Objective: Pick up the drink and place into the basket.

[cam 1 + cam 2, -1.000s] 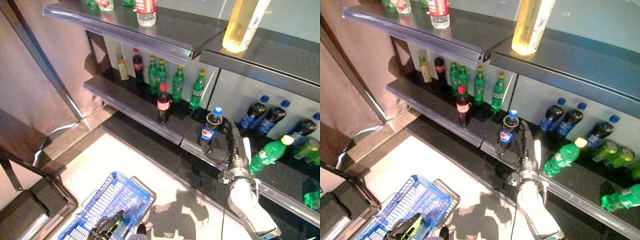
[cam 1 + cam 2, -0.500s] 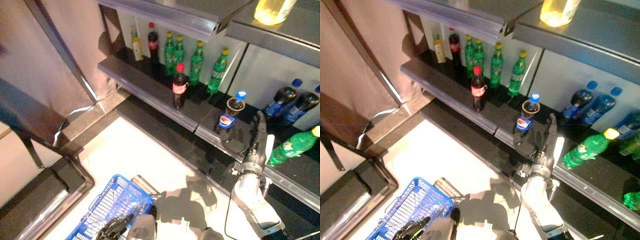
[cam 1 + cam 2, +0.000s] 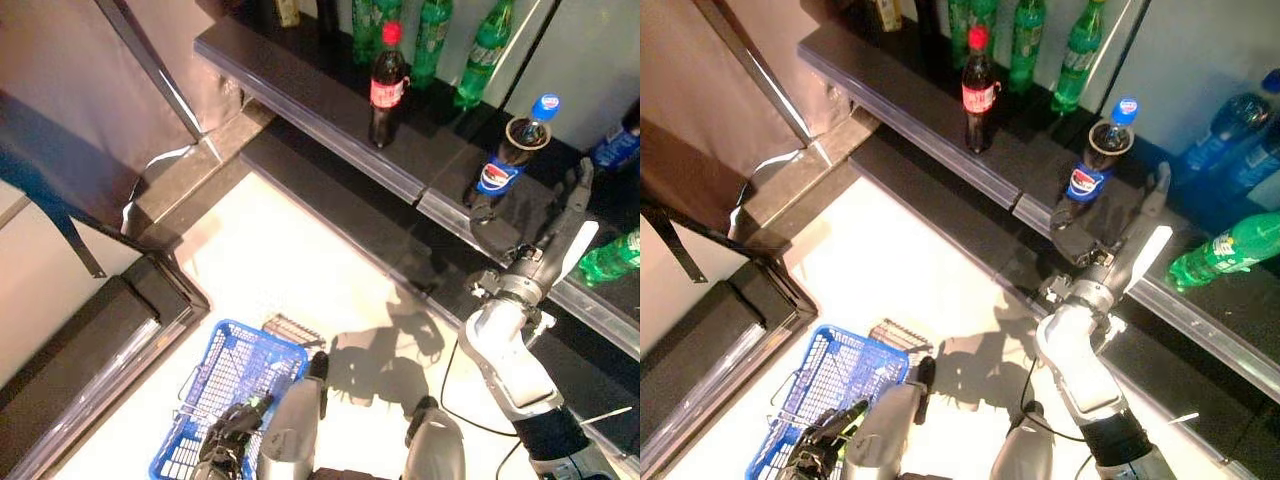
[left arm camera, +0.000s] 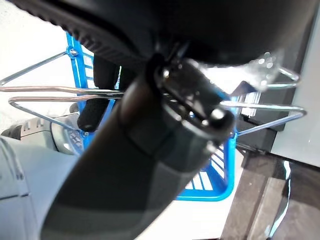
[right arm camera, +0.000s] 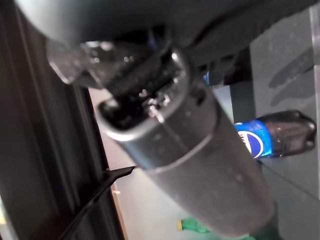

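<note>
Near the shelf point(image 3: 330, 120) lip, the right hand point(image 3: 562, 225) lies straight-fingered beside the cola bottle point(image 3: 505, 150); left hand point(image 3: 232, 432) clasps the basket point(image 3: 215, 385) handle.

The green bottles point(image 3: 432, 22) are running off the top edge, and the right hand point(image 5: 165, 100) is blocking most of its wrist view.
</note>
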